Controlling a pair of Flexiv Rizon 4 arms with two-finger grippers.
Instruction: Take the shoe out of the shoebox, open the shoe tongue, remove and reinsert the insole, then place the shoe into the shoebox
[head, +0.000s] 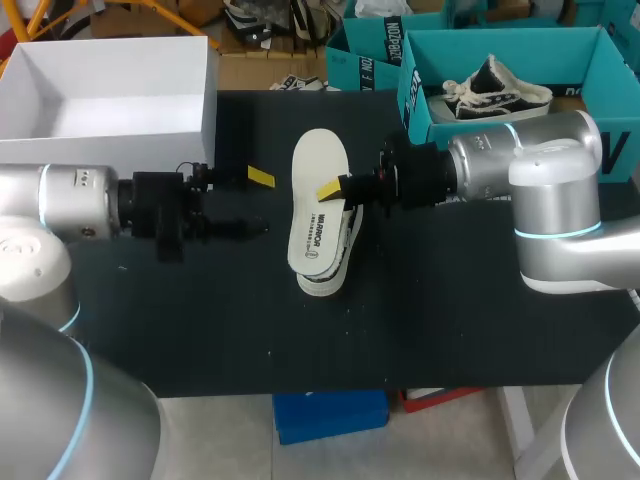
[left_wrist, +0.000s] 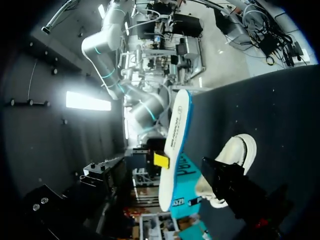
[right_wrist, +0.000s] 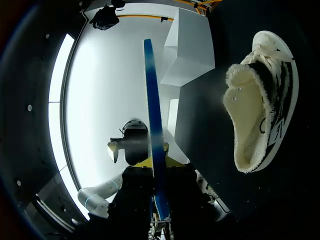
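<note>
The right gripper (head: 335, 192) is clamped on a flat white foam insole with a blue underside (head: 318, 160). Its yellow-tipped fingers pinch the insole's edge about halfway along, holding it up above the black table (head: 200, 320). In the right wrist view the insole (right_wrist: 152, 100) shows edge-on as a thin blue strip running out between the fingers. Directly below it on the tabletop lies a cream, fleece-lined sneaker with black side stripes (head: 325, 283). In the head view the insole covers most of the sneaker, so only its near end and one flank show. Both wrist views show it lying apart from the insole, its fluffy opening in sight (right_wrist: 260, 100) (left_wrist: 235, 150). The left gripper (head: 260, 203) hangs to the left of the insole, near it but not touching. Its fingers are spread wide, one above the other, with nothing between them. The open white cardboard shoebox (head: 100, 148) stands at the table's far left corner, well apart from the sneaker, and the part of its inside that shows is bare.
</note>
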